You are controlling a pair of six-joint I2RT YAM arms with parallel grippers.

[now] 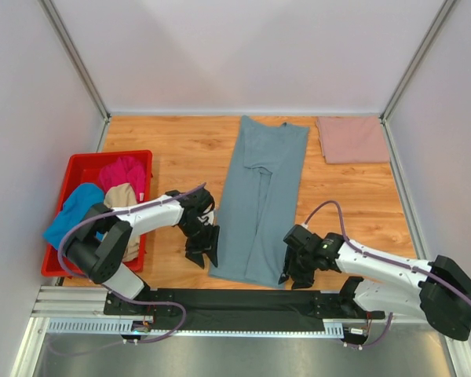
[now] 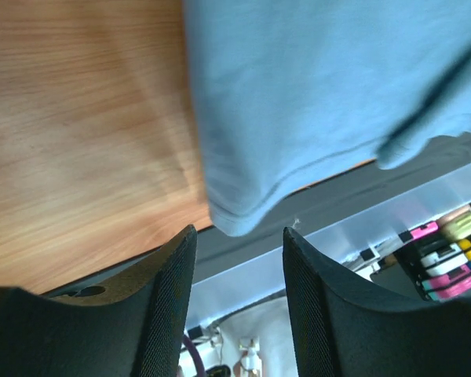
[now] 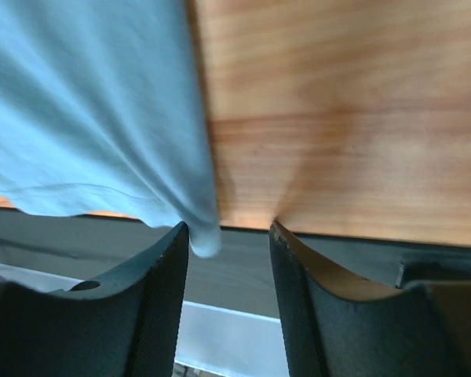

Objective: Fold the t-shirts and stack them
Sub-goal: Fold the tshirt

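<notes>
The grey-blue t-shirt (image 1: 263, 196) lies lengthwise on the bench (image 1: 180, 149); the left tool (image 1: 202, 253) and right tool (image 1: 292, 273), both spread apart, should pinch its near hem corners evenly before folding it away

Slate grey-blue cloth t-shirt (image 1: 263, 200) lies centre as a long folded strip; dusty-pink cloth t-shirt (image 1: 352, 140) folded far right; bright blue shirt (image 1: 74, 212), magenta shirt (image 1: 125, 173) and beige shirt (image 1: 122, 196) heaped in red plastic bin (image 1: 102, 156).

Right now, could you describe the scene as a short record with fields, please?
Grey-blue shirt: lying flat in the middle, sides folded in, a long strip
Pink shirt: folded, far right corner
Red bin: left side, holds blue shirt, magenta shirt, beige shirt
Left end effector: open, at the strip's near left corner
Right end effector: open, at its near right corner
Held: nothing
</notes>
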